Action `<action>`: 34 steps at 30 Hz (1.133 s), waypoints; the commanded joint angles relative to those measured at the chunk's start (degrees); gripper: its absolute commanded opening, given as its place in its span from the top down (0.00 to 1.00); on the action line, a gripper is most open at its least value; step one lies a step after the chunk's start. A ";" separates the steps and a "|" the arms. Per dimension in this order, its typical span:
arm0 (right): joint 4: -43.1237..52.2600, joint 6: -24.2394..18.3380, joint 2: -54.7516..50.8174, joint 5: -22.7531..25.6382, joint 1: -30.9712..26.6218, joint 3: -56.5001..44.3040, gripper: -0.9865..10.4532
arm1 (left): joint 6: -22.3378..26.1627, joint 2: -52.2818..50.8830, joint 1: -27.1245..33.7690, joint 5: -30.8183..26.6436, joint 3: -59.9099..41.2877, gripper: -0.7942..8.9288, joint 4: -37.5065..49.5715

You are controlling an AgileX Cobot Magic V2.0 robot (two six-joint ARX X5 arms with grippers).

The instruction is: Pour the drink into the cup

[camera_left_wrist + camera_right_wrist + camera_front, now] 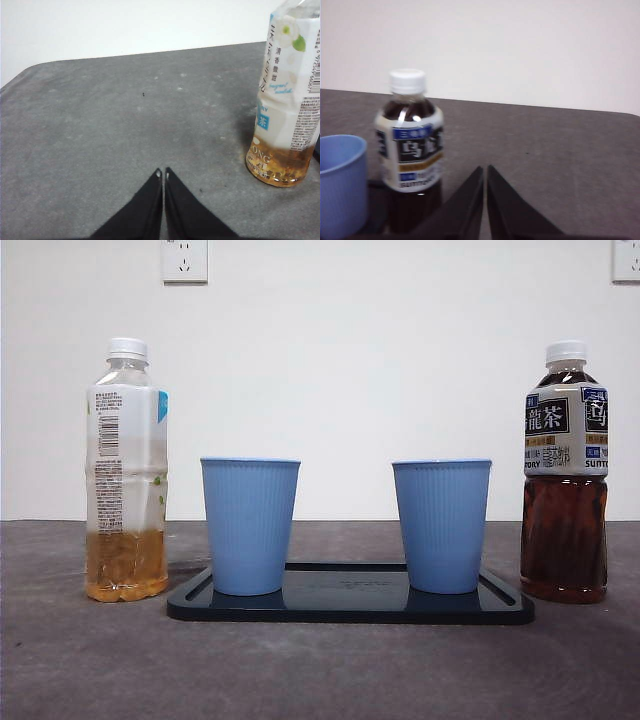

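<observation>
Two blue ribbed cups stand upright on a black tray point(350, 608), one on the left point(249, 525) and one on the right point(441, 525). Left of the tray is a bottle of pale amber drink point(126, 472), about a quarter full, with a white cap. A dark tea bottle point(565, 475) with a white cap stands to the tray's right. My left gripper point(162, 173) is shut, low over the table, apart from the amber bottle point(289, 95). My right gripper point(485, 170) is shut too, short of the dark bottle point(411, 150) and a blue cup point(341, 180). Neither arm shows in the front view.
The grey table point(90, 660) runs back to a white wall with two sockets point(185, 260) high up. Bare table surface lies in front of the tray and around both grippers.
</observation>
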 commanded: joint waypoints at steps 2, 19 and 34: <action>0.94 -0.22 -1.84 1.68 -0.17 -1.81 0.91 | 0.63 -0.13 0.11 -0.04 -1.18 0.91 -0.31; -5.84 -0.22 -5.33 2.58 -0.17 -5.60 0.91 | 0.63 -0.13 0.11 -0.02 -1.18 0.91 -0.28; -9.18 -0.15 -5.33 2.80 -0.15 -5.57 0.91 | 0.63 -0.13 0.11 -0.04 -1.18 0.91 -0.28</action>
